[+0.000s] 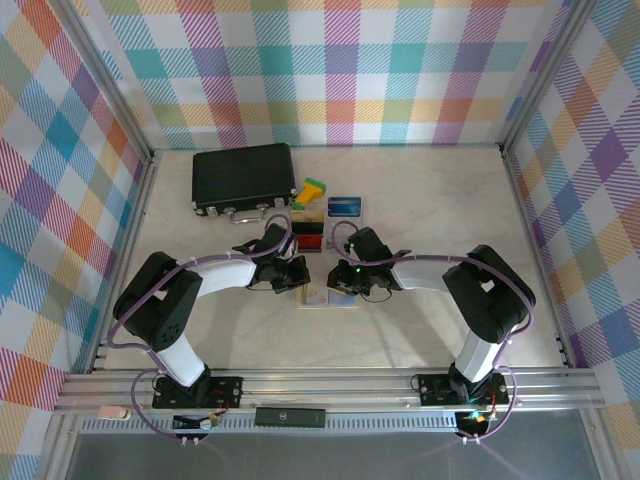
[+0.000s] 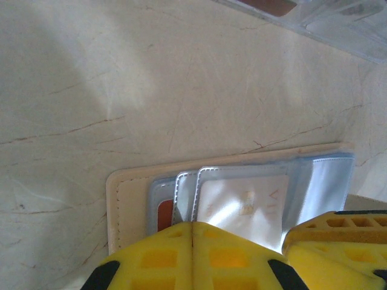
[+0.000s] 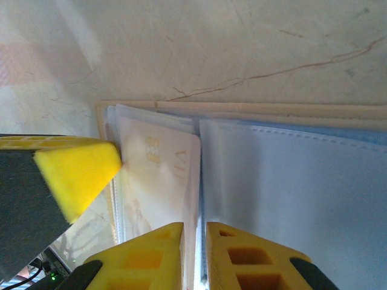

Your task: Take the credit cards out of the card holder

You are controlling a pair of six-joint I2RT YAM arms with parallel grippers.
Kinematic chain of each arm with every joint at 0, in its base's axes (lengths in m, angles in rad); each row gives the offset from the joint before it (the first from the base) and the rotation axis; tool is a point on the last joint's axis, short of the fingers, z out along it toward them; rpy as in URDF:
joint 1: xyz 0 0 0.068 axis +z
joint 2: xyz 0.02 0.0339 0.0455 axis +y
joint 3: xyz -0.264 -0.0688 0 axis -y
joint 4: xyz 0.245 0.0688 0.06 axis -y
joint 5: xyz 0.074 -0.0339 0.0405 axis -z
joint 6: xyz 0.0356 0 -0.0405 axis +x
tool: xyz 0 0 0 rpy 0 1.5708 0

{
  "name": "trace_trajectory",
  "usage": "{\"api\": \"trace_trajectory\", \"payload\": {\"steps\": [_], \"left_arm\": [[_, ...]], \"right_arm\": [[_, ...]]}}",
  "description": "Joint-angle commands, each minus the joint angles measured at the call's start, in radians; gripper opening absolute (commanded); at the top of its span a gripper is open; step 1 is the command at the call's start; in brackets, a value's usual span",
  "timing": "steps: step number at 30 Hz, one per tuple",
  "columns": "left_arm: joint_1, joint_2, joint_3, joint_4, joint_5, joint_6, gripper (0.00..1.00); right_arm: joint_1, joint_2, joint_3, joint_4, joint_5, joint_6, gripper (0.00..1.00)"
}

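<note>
Extraction of a card is the step in hand, as I judge it: both arms meet over the card holder (image 1: pixel 328 297) at the middle of the table (image 1: pixel 430 330), and a whitish card (image 3: pixel 157 175) sits in one of its translucent pockets. Right jaws are closed to a narrow slit. That card's long edge runs down into the slit, so they appear to have it pinched, though the pocket's lip lies so close that it may be caught too. Left jaws are fully shut, pad against pad, with nothing visible between them. Their tips rest on the holder beside the card, seemingly pinning it down.

The next move calls for a straight pull out of the pocket's mouth while the holder is kept flat. If the soft sleeve lifts with the card, the grip wants resetting on the card alone.

Several overlapping clear sleeves sit inside the holder's cream border (image 2: pixel 130 199). One holds the whitish card, another shows a rust-brown sliver (image 2: pixel 164 212) I cannot identify, and the wide pale-blue sleeve (image 3: pixel 290 193) looks empty. Already out, beyond the holder, lie a blue card (image 1: pixel 344 206) and a tan card (image 1: pixel 310 213), a black card (image 1: pixel 312 228) and a red card (image 1: pixel 312 242), near the closed black case (image 1: pixel 243 177), contents hidden
</note>
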Motion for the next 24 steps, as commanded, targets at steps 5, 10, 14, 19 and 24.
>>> {"api": "trace_trajectory", "payload": {"steps": [5,10,14,19,24], "left_arm": [[-0.007,0.023,-0.041,-0.063,-0.032,-0.009,0.01],[-0.007,0.026,-0.043,-0.060,-0.031,-0.010,0.01],[-0.007,0.027,-0.043,-0.058,-0.030,-0.012,0.01],[-0.007,0.030,-0.043,-0.055,-0.029,-0.012,0.01],[-0.007,0.024,-0.043,-0.058,-0.031,-0.013,0.01]], "right_arm": [[0.001,0.028,0.011,0.014,-0.028,0.004,0.17],[0.001,0.045,0.013,0.039,-0.051,0.011,0.16],[0.001,0.050,0.016,0.043,-0.054,0.011,0.16],[0.000,0.052,0.019,0.051,-0.059,0.011,0.16],[0.000,0.050,0.022,0.041,-0.048,0.010,0.13]]}}
